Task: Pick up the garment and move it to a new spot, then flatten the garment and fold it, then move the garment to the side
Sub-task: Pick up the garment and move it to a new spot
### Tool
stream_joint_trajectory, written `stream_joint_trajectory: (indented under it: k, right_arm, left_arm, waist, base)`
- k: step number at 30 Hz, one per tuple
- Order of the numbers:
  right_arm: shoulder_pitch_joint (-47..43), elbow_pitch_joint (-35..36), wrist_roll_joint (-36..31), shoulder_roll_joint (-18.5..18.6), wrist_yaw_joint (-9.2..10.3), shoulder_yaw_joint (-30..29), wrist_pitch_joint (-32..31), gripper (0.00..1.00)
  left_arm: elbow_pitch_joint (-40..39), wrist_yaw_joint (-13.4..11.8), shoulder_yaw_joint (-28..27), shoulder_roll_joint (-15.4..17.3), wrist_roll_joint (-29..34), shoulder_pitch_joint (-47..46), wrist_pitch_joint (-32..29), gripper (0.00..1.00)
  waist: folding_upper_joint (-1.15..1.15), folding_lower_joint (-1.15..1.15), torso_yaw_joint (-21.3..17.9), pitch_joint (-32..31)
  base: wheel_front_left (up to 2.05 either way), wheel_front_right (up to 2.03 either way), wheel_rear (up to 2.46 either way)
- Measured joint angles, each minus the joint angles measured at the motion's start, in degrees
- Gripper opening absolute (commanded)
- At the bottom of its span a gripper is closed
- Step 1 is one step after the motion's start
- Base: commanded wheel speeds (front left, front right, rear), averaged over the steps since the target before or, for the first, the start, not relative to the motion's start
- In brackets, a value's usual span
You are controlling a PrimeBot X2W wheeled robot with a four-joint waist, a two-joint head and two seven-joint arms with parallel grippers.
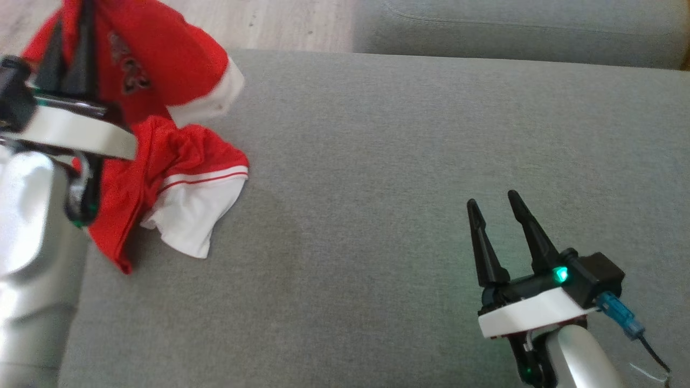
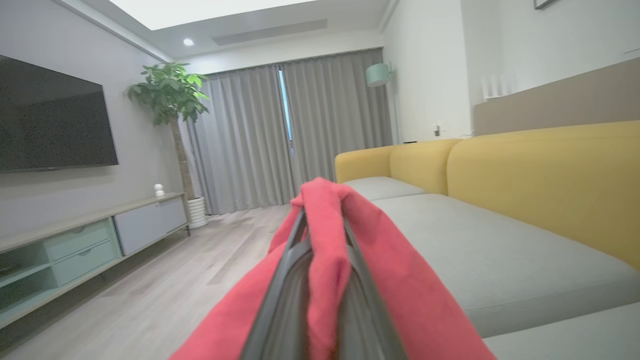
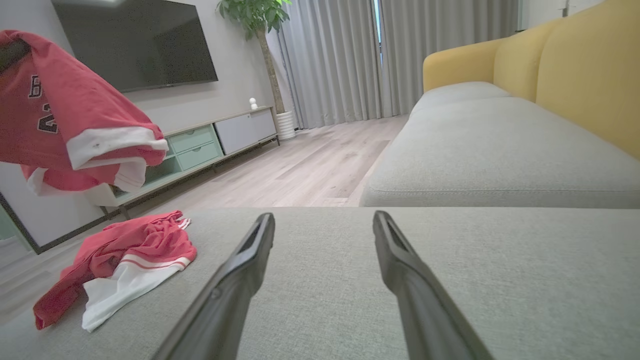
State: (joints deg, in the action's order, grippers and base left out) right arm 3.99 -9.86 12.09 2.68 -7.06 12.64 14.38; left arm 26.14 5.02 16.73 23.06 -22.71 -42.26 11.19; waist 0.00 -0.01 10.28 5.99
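our right gripper [image 1: 492, 199] hangs with jaws apart over the grey cushion [image 1: 377, 161]. at the cushion's left edge our left gripper [image 2: 322, 225] is clenched on the red garment [image 1: 161, 59], held aloft above a red-and-white piece [image 1: 183, 178]. we should carry it high and set it down mid-cushion.

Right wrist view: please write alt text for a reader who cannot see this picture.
A red and white shirt hangs in the air at upper left, above more red and white cloth that lies on a grey cushion. The right gripper hovers open over the cushion, with a living room behind.
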Motion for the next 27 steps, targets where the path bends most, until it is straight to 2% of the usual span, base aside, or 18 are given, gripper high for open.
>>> stream_joint_trajectory:
  k: [7,12,17,23,24,25,26,27]
  right_arm:
    - [0.1,0.6,0.5,0.0,0.0,-0.9,0.0,1.0]
    - [0.5,1.4,0.6,0.0,0.0,-2.3,0.0,1.0]
    - [2.9,2.7,1.1,0.0,0.0,-3.2,0.0,1.0]
    - [3.7,4.1,2.4,0.0,0.0,-3.9,0.0,1.0]
    - [3.7,4.1,2.4,0.0,0.0,-3.9,0.0,1.0]
    - [3.7,4.2,2.6,0.0,0.0,-3.9,0.0,1.0]
    - [3.7,4.4,2.7,0.0,0.0,-3.9,0.0,1.0]
    - [3.7,4.7,3.1,0.0,0.0,-3.9,0.0,1.0]
  left_arm:
    - [-9.5,-1.0,4.5,-2.4,-0.3,3.3,-6.1,0.0]
    - [-12.7,-1.0,9.5,-6.4,0.2,4.5,-8.7,0.0]
    - [-11.7,-1.0,13.1,-9.7,1.2,4.6,-9.3,0.0]
    - [-5.7,-1.8,15.4,-13.6,2.0,4.0,-9.2,0.0]
    - [-5.7,-1.8,15.4,-13.6,2.0,4.0,-9.2,0.0]
    - [-4.4,-1.8,15.3,-14.3,1.5,3.6,-9.1,0.04]
    - [-3.2,-1.7,15.3,-14.9,1.0,3.2,-9.1,0.75]
    - [-0.7,-1.5,15.2,-15.9,0.2,2.4,-8.4,1.0]
  waist:
    - [0.0,0.0,-3.2,0.3]
    - [0.0,0.01,-6.9,1.2]
    - [0.0,0.01,-12.0,2.5]
    - [0.0,0.01,-19.1,4.2]
    - [0.0,0.01,-19.1,4.2]
    - [0.0,0.02,-20.2,4.5]
    - [0.0,0.02,-21.3,4.8]
    - [0.0,0.01,-23.1,5.4]
  base:
    - [0.0,0.0,0.0]
    - [0.0,0.0,0.0]
    - [0.0,0.0,0.0]
    - [0.0,0.0,0.0]
    - [0.0,0.0,0.0]
    - [0.0,0.0,0.0]
    - [0.0,0.0,0.0]
    - [0.0,0.0,0.0]
